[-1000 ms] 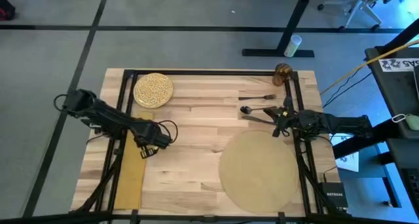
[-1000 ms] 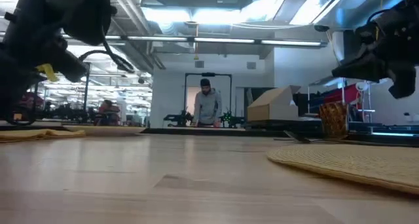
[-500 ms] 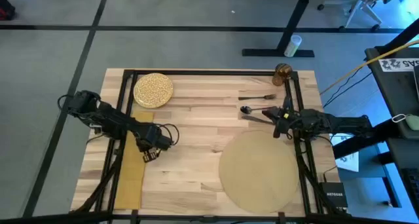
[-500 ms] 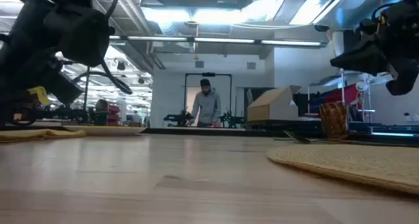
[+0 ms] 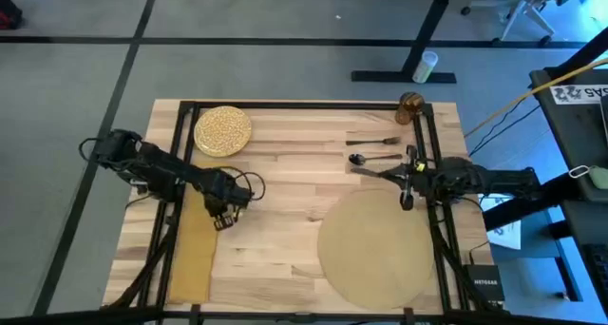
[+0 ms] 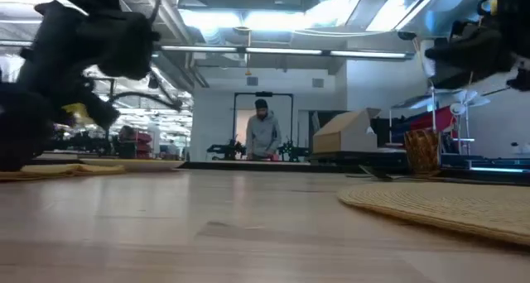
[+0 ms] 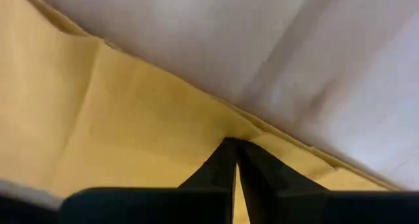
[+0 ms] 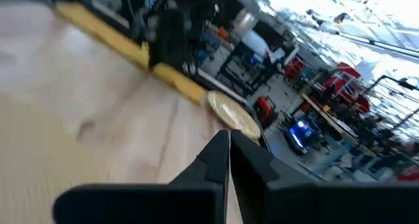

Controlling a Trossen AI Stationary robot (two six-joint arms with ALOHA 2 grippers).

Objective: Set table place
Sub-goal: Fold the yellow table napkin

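The mustard-yellow napkin (image 5: pixel 193 254) lies flat along the table's left side. My left gripper (image 5: pixel 223 220) is down at its right long edge, shut on it. My right gripper (image 5: pixel 407 201) hangs shut and empty above the far rim of the round tan placemat (image 5: pixel 375 249), close to the knife (image 5: pixel 372 172). The spoon (image 5: pixel 366 158) and fork (image 5: pixel 375 141) lie just beyond the knife. The speckled plate (image 5: pixel 223 130) sits at the far left. The amber glass (image 5: pixel 410 106) stands at the far right corner. My left gripper pinches the napkin between its two shut fingertips (image 7: pixel 226 160), at the napkin's long edge (image 7: pixel 262 133) that faces the table's middle. The fingers come from above, slanting down. A crease runs through the cloth away from the hold, and the rest of the napkin lies on the table.
Black metal rails (image 5: pixel 180 149) run along the table's left, far and right sides. Bare wood (image 5: pixel 275 201) lies between napkin and placemat. A person (image 6: pixel 262 134) stands far off in the room beyond the table.
My left gripper has gone a little toward the table's right edge, and the napkin's right edge has slid that way with it. My right gripper has risen and turned, its fingers now pointing toward the table's left side.
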